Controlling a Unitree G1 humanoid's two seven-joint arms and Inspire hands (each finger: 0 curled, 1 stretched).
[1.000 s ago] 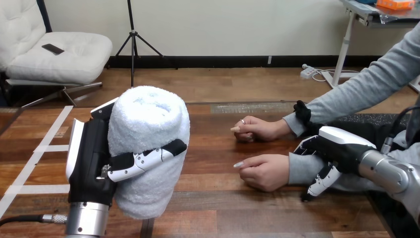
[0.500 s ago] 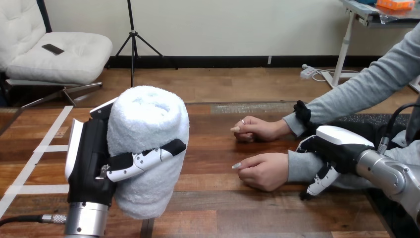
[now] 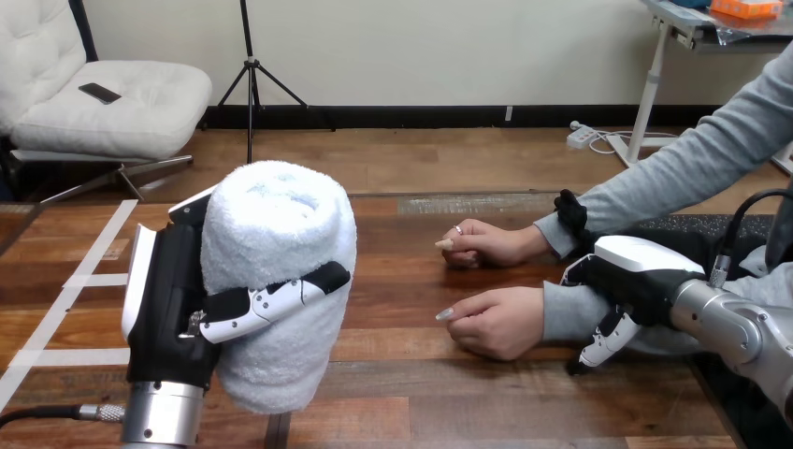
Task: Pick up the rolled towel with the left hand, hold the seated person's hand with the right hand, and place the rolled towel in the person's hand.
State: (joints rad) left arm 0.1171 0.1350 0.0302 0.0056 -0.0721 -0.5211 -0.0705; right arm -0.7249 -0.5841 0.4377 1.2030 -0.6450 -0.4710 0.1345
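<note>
My left hand [image 3: 168, 304] is clamped on the rolled towel [image 3: 276, 224]: the palm is against the roll's left side and one black-and-white finger [image 3: 281, 299] curls across its front. The towel stands nearly upright in that grasp, lifted clear of the counter [image 3: 402, 393], its spiral end facing up above my hand.

Well to the right of the towel, the person's nearer hand [image 3: 500, 323] lies on the counter, loosely curled, palm down, fingertips pointing toward my left hand. My right hand [image 3: 636, 276] sits just behind it, over the grey sleeve [image 3: 566, 313] at the wrist, its white shell on top. It seems to touch the sleeve, but from this angle I cannot tell whether this hand is closed round the wrist or only lying over it.

Beyond my right hand, farther across the counter, the person's other hand [image 3: 491, 243] rests in a loose fist, apart from both my hands and from the towel.
</note>
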